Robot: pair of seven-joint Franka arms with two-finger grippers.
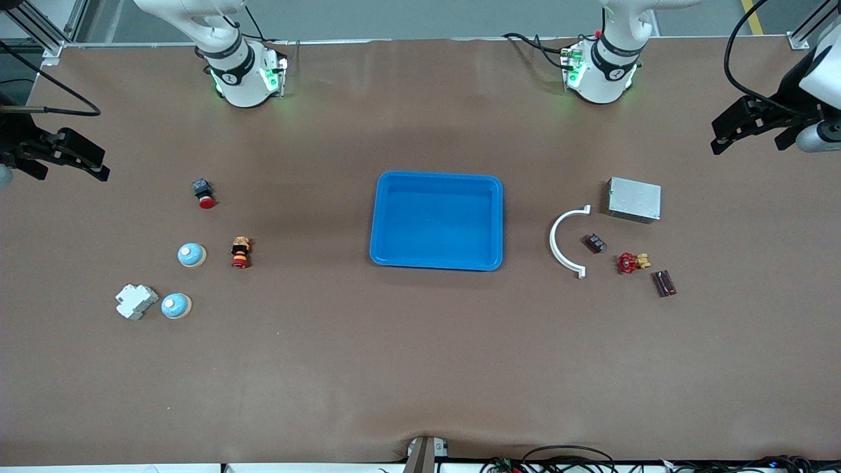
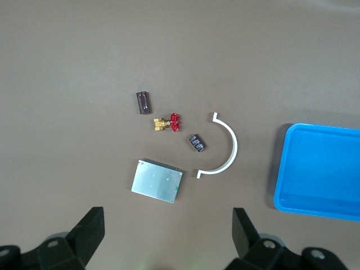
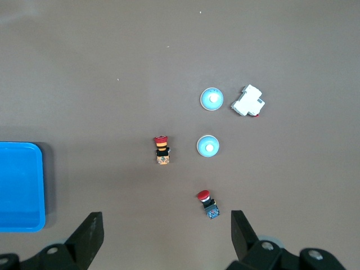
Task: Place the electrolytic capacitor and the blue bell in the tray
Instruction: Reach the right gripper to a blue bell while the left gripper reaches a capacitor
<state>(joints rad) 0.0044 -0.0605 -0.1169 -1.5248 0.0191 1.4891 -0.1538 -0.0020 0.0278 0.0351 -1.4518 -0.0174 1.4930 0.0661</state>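
The bright-blue tray point(image 1: 436, 175) lies mid-table with nothing in it. Two blue bells stand toward the right arm's end: one point(image 1: 192, 255) beside a striped button, the other point(image 1: 176, 306) nearer the front camera, beside a white block. A dark brown cylinder, apparently the electrolytic capacitor point(image 1: 595, 244) point(image 2: 196, 142), lies toward the left arm's end, beside a red-handled valve. My left gripper point(image 1: 749, 146) point(image 2: 167, 230) hangs open and high over that end. At the other end my right gripper point(image 1: 71, 176) point(image 3: 167, 233) is open, also high.
Near the capacitor are a grey metal box point(image 1: 634, 199), a red-handled brass valve point(image 1: 632, 263) and a small black block point(image 1: 665, 284). Near the bells are a white breaker point(image 1: 136, 301), a red push button point(image 1: 204, 193) and a striped button point(image 1: 241, 252).
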